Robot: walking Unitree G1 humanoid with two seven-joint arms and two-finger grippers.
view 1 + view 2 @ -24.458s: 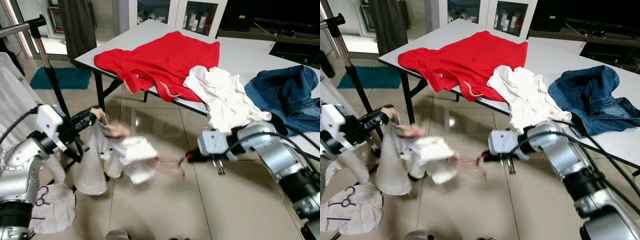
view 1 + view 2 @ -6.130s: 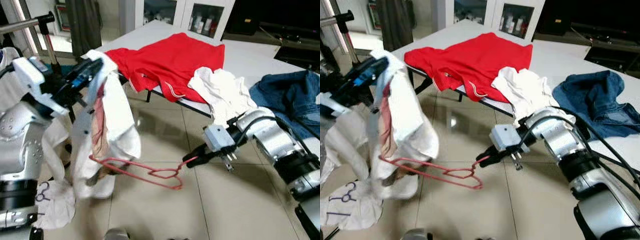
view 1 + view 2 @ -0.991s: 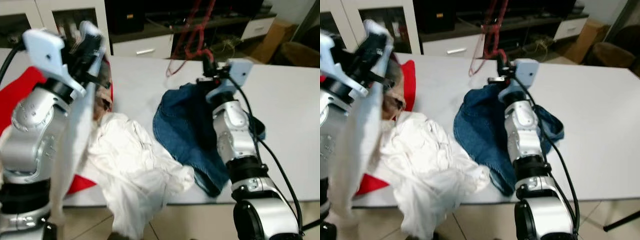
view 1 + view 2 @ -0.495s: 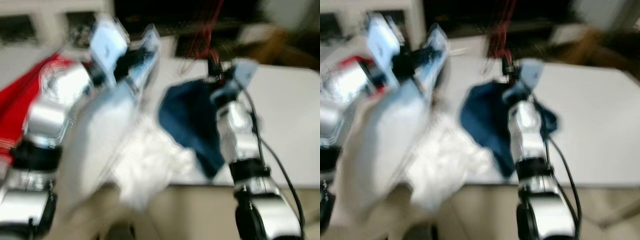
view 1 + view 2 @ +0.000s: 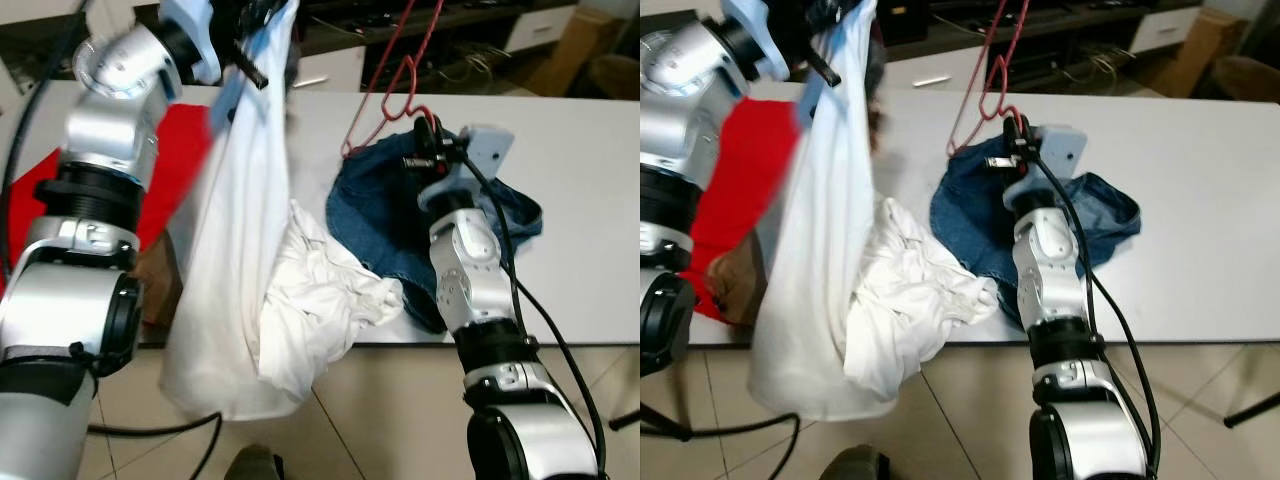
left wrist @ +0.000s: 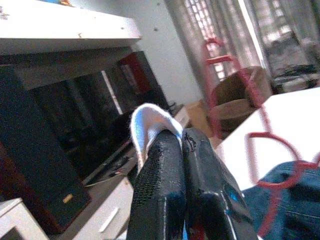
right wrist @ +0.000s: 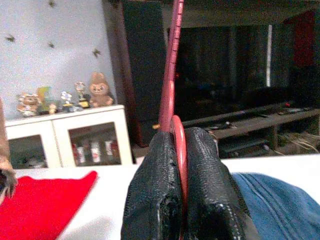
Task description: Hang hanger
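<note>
Red wire hanger (image 5: pixel 385 75) is standing pinched in our right gripper (image 7: pixel 176 145) above the white table (image 5: pixel 580 200); our left gripper (image 6: pixel 182 142) is squeezing white cloth (image 5: pixel 245 250)

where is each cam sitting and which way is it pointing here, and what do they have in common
Left and right eye views: on the head, looking down at the white table; both silver arms show.
Left wrist view: along the left gripper, shut on the white garment.
Right wrist view: along the right gripper, shut on the red hanger.
Shared: hanger and blue jeans appear in all views.
</note>
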